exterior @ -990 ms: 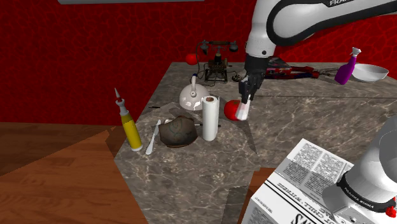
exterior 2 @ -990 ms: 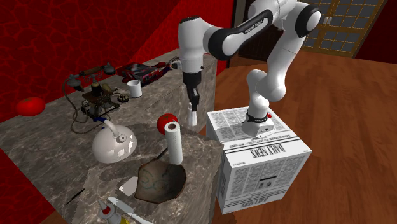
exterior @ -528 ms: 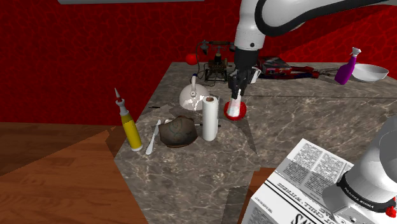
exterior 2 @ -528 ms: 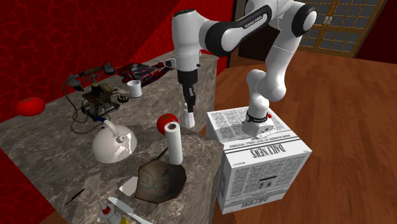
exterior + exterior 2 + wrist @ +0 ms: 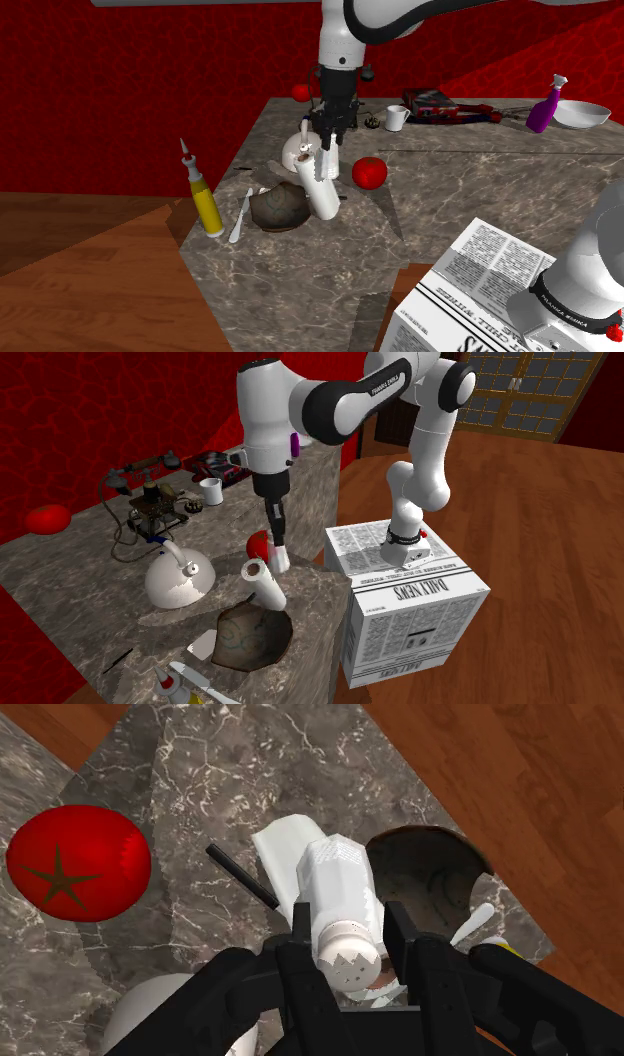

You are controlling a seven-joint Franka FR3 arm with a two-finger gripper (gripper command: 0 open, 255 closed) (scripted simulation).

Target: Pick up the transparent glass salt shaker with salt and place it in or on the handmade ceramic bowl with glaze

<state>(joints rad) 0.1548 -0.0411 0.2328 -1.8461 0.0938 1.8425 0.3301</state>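
Note:
My gripper [image 5: 345,949] is shut on the white salt shaker [image 5: 345,899], clasping it near its holed cap. In the shoulder view the gripper [image 5: 328,142] hangs over the counter with the shaker [image 5: 325,168] pointing down, right against a white paper towel roll [image 5: 320,190] that now leans over. The dark brown glazed bowl [image 5: 280,207] sits just to the shoulder view's left of the roll. In the second exterior view the shaker [image 5: 280,557] hangs beside the tilted roll [image 5: 262,584], with the bowl [image 5: 250,634] nearer the camera. In the wrist view the bowl [image 5: 425,869] lies just beyond the shaker.
A red tomato [image 5: 368,172] and a white teapot [image 5: 298,150] flank the gripper. A yellow squeeze bottle [image 5: 205,200] and a knife [image 5: 240,215] lie near the counter's edge by the bowl. Farther back stand an old telephone [image 5: 335,95], mug [image 5: 397,118] and purple bottle [image 5: 545,108].
The arm has carried the shaker towards the shoulder view's left, past the tomato to the paper towel roll. The roll, upright before, now leans towards the bowl.

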